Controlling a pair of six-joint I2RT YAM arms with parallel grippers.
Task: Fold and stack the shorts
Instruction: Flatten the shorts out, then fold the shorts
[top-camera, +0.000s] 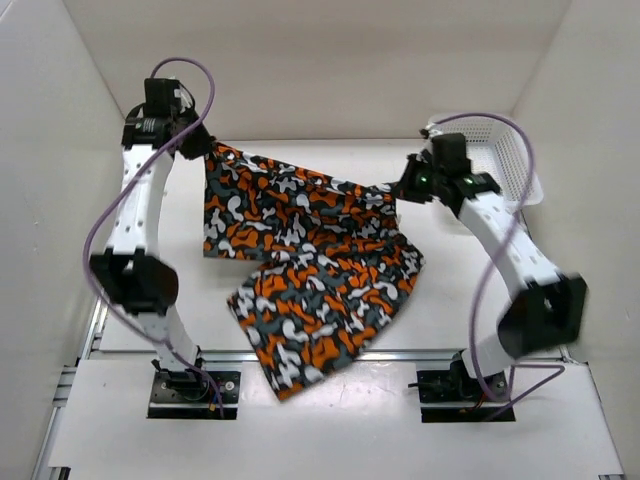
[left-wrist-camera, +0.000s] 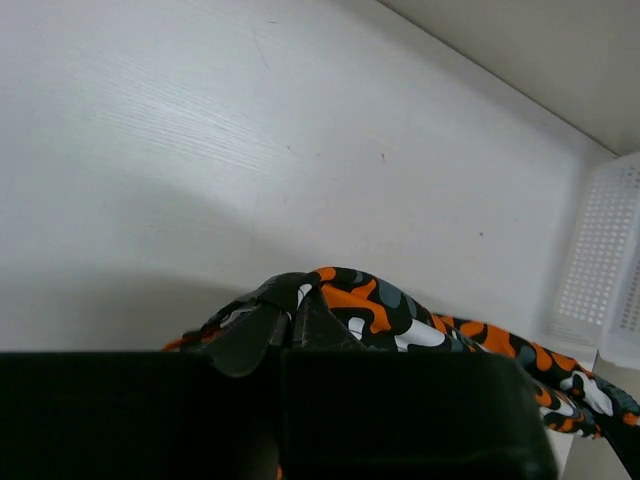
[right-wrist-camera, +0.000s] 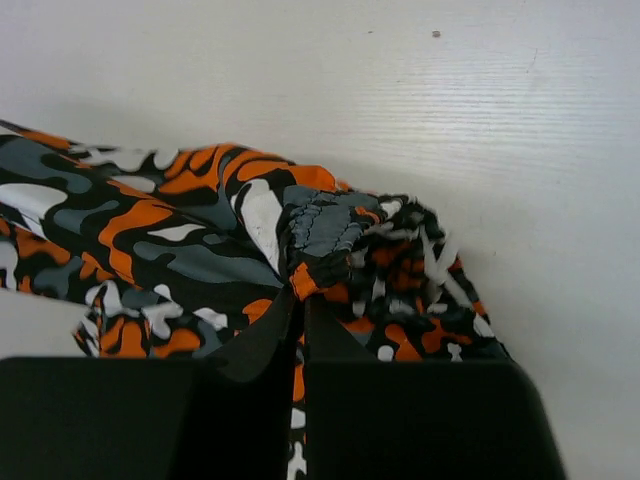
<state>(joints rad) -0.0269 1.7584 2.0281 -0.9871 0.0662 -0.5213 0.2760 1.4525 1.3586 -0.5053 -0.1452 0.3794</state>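
The shorts (top-camera: 300, 260) are soft cloth printed all over with orange, black, dark grey and white blotches. They are held up over the middle of the white table (top-camera: 450, 310), hanging crookedly with several creases. In the overhead view their top edge runs from about 10 o'clock, where the left gripper (top-camera: 203, 150) has it pinched, across to about 2 o'clock, where the right gripper (top-camera: 398, 188) is clamped on the opposite corner. From that edge one broad lobe slants down towards 6 o'clock, and its tip reaches past the table's near edge between the two arm bases. A white mesh basket (top-camera: 505, 150) stands at 2 o'clock in the far right corner, just beyond the right gripper. Only the overhead view shows the garment's whole outline and the overhanging tip, though the fingertips are too small there to read. The left wrist view shows the dark jaws closed together on a small hump of printed cloth, with bare table beyond and the basket wall at 3 o'clock. The right wrist view shows its jaws closed on a bunched, puckered fold, a gathered band crumpled just above the fingertips and the fabric trailing off towards 9 o'clock.
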